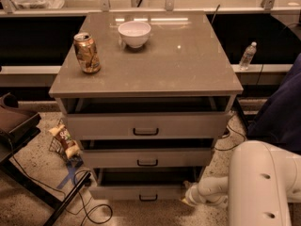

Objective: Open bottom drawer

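The bottom drawer (136, 192) is the lowest of three light grey fronts in the cabinet, with a small black bar handle (148, 197) at its centre. It stands pulled out a little, with a dark gap above its front. My gripper (188, 199) is at the end of the white arm (214, 189), low by the drawer's right end, close to the floor. The fingers are mostly hidden against the drawer's corner.
The middle drawer (146, 158) and top drawer (146, 125) also stand slightly out. On the cabinet top sit a can (87, 53) and a white bowl (134, 33). A snack bag (63, 140), cables and a black frame (56, 201) lie left on the floor. A water bottle (247, 55) stands at the back right.
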Robot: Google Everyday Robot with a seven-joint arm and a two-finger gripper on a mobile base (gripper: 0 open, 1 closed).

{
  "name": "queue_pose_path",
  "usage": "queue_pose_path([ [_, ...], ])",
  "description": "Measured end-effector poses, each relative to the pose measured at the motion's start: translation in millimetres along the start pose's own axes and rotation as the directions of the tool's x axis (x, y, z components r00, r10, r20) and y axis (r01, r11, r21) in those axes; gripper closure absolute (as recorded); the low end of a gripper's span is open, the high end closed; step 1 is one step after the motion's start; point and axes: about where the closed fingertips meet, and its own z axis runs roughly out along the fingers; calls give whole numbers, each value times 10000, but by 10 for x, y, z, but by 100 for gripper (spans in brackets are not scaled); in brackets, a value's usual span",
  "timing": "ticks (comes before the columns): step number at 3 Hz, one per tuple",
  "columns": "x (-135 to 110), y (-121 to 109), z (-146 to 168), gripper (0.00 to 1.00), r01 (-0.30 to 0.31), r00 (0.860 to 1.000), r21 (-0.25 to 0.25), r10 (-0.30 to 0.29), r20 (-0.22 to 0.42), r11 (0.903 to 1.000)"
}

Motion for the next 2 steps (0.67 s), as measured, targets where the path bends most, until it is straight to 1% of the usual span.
queue_pose_path([
  [1,54,75,-152,85,-277,9984,61,280,-501,9996],
  [2,61,93,-162,100,-295,9981,46,297,-535,9996],
])
